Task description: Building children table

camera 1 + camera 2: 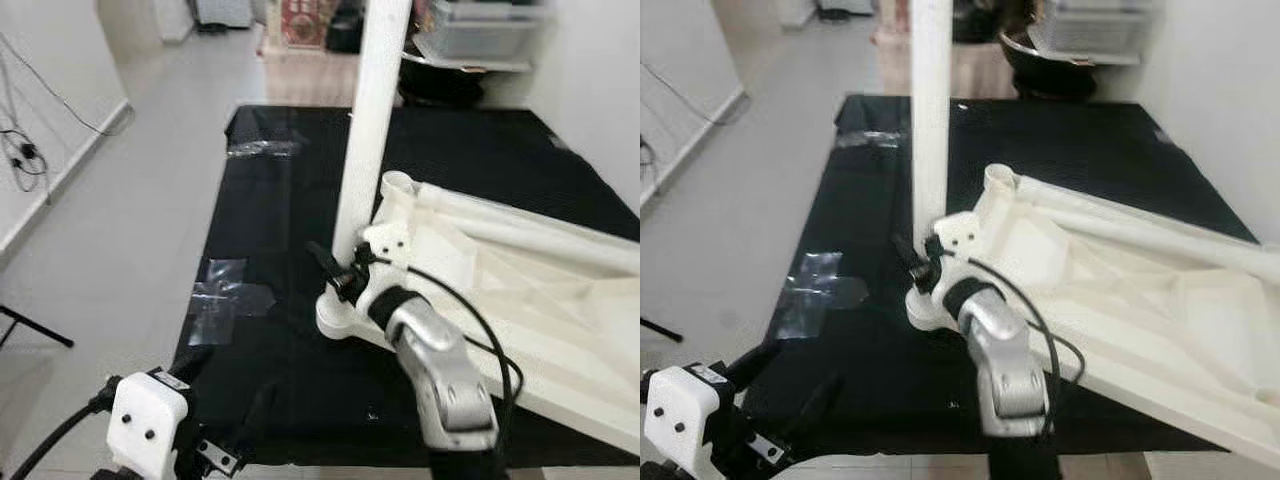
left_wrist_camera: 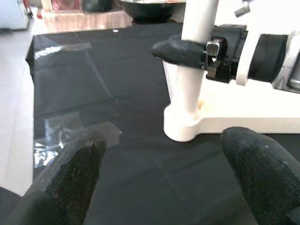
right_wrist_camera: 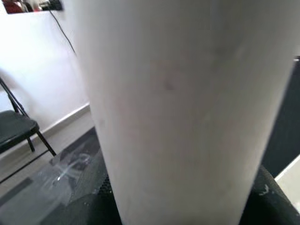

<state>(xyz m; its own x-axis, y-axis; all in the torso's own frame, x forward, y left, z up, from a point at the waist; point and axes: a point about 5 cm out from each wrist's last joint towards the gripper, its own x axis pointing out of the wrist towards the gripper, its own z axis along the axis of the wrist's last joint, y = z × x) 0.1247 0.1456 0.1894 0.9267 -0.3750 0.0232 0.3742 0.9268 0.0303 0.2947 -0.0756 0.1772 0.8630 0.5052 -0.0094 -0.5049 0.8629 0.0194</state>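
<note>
Basically: white table leg (image 1: 372,120) standing upright, bottom end seated in round corner socket (image 2: 180,125) of white plastic tabletop (image 1: 560,330), which lies upside down on black cloth (image 1: 290,200) on a table. Second socket (image 1: 398,183) visible at next corner farther back, w/ a rib running along the underside.

R gripper (image 1: 335,268) wrapped around leg low down, just above socket, fingers closed on it from both sides; one black finger (image 2: 180,49) seen crossing the leg's front in L wrist view. Silver R forearm (image 1: 445,380) reaching in from near edge, black cable looped over it. R wrist view: leg surface close up, blurry, folding chair (image 3: 16,129) off to the side by wall.

L gripper (image 1: 225,400) low near cloth's front edge, well apart from leg, spread wide, holding nothing; both fingertips (image 2: 70,173) pointed toward socket w/ cloth between.

Clear tape patches (image 1: 225,295) stuck on cloth beside the socket, another strip (image 1: 262,148) at far corner. Grey floor (image 1: 130,220) alongside, wall cables (image 1: 25,150) farther off.
</note>
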